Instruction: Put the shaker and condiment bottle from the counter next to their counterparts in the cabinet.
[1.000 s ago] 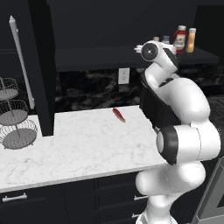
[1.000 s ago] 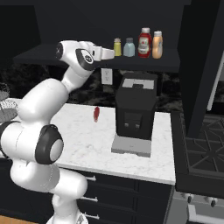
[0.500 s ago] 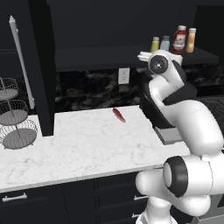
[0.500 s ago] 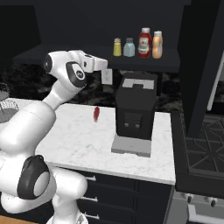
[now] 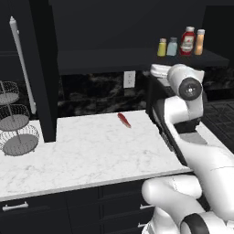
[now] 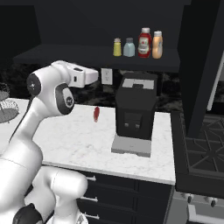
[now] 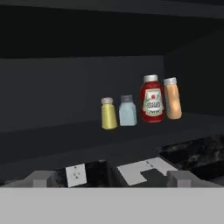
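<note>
The yellow-green shaker (image 7: pixel 108 113) stands on the shelf of the black cabinet (image 7: pixel 65 135), just left of the pale blue-grey shaker (image 7: pixel 127 111). The orange condiment bottle (image 7: pixel 172 99) stands right of the red bottle (image 7: pixel 152 99), almost touching it. The same row appears in the base views: shaker (image 5: pixel 162 47) (image 6: pixel 117 47), condiment bottle (image 5: pixel 199 42) (image 6: pixel 157 44). My gripper (image 7: pixel 111 179) is open and empty. It hangs below and in front of the shelf, left of the row (image 6: pixel 92 76), above the counter (image 6: pixel 83 135).
A black coffee machine (image 6: pixel 134 113) stands on the counter under the shelf's right part. A small red item (image 5: pixel 124 119) lies near the back wall, below an outlet (image 5: pixel 130 79). A tiered wire basket (image 5: pixel 16 123) is at the far left, a stove (image 6: pixel 201 153) at the right.
The arm has drawn back from the shelf; the hand has dropped lower and further from the row of bottles. The four containers have not moved.
</note>
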Robot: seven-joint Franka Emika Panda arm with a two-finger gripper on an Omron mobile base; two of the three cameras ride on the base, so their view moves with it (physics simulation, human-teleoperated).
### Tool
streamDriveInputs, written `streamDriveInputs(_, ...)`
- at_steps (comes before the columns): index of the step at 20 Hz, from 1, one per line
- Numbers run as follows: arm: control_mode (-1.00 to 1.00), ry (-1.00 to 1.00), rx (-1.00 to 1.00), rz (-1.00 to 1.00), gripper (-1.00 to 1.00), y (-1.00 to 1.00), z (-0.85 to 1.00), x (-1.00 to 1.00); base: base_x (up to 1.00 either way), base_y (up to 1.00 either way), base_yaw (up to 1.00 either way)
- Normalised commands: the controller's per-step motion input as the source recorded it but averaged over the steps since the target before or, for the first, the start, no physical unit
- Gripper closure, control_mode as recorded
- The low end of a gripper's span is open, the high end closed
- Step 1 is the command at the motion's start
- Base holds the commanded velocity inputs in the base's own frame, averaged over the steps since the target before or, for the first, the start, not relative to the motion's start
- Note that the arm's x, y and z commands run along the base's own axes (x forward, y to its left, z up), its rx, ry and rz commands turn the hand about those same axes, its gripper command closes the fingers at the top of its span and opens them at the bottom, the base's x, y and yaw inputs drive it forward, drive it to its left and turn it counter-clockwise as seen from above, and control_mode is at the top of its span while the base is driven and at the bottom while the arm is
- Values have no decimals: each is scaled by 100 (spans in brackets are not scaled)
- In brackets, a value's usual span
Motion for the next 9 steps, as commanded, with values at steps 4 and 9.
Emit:
streamDriveInputs(4, -100, -6, 0, 15, -100, 30, 1, -100, 0, 0, 0)
streamDriveInputs(9, -100, -4, 2, 12, -100, 27, 0, -100, 0, 0, 0)
